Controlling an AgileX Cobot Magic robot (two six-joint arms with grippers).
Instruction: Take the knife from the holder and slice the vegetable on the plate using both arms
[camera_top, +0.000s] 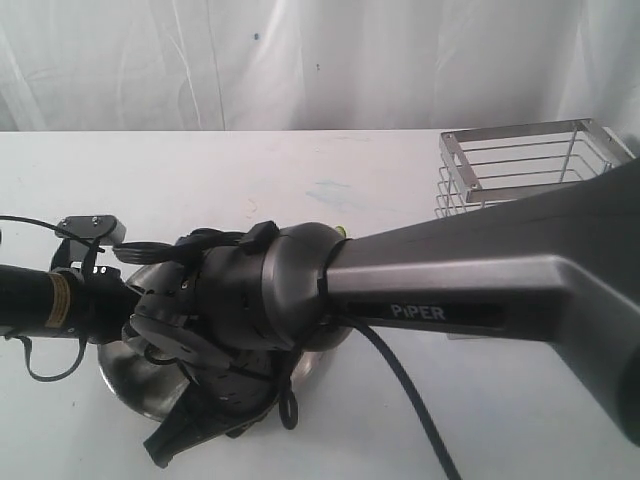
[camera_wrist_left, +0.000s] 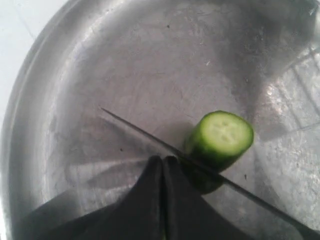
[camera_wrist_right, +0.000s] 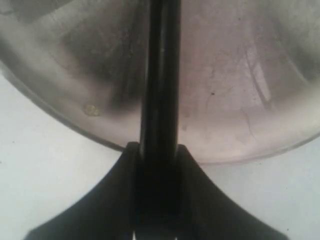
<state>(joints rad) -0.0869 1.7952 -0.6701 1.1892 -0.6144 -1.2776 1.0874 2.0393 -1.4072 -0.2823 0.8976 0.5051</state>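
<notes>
- right gripper (camera_wrist_right: 155, 165) has its fingers clamped on the knife (camera_wrist_right: 160, 90), handle running straight out over the plate (camera_wrist_right: 240, 115)
- left gripper (camera_wrist_left: 162, 165) has its fingers pressed together with no gap showing; whether they actually pinch the vegetable (camera_wrist_left: 220, 137) I can't tell, the tips sit right against it and hide the contact
- the vegetable is a short green stub lying inside the plate, pale seeded cut face up toward the left wrist camera, with the thin blade crossing in front of its side
- what I'd worry about: that stub is round and short, so it could roll or squirt out sideways if the blade pushes before it's pinned down
- the plate is shiny and shallow, so it might skate on the tabletop (camera_top: 300, 170) under sideways force
- the blade also passes very close to the left fingertips, so a small drift could mean knife on gripper
- from the exterior view both arms crowd over the plate and block most of it
- the holder (camera_top: 520, 165) stands off on the right, well apart from the plate
- white tabletop with a few faint smudges, white draped sheet behind
</notes>
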